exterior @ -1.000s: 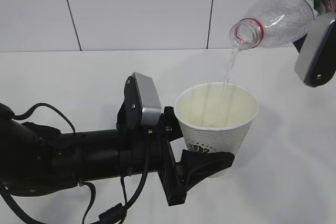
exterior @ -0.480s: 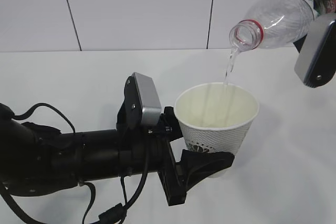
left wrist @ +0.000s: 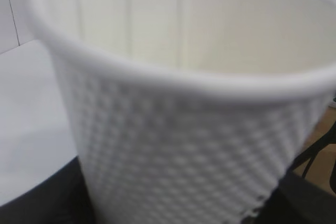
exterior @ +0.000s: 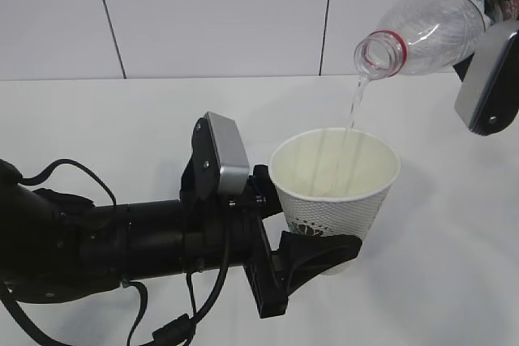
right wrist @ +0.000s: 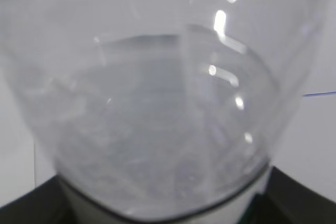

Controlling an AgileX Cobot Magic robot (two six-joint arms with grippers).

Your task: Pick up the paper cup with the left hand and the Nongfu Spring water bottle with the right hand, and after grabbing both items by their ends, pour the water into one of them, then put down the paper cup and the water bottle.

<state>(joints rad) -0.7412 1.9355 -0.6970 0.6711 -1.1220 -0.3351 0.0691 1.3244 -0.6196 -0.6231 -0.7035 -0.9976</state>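
Water (exterior: 354, 107) from bottle (exterior: 426, 28) into cup (exterior: 335, 186)

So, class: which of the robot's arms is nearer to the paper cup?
Left. The left hand grips the paper cup low down; the right hand holds the tilted bottle above and to its right.
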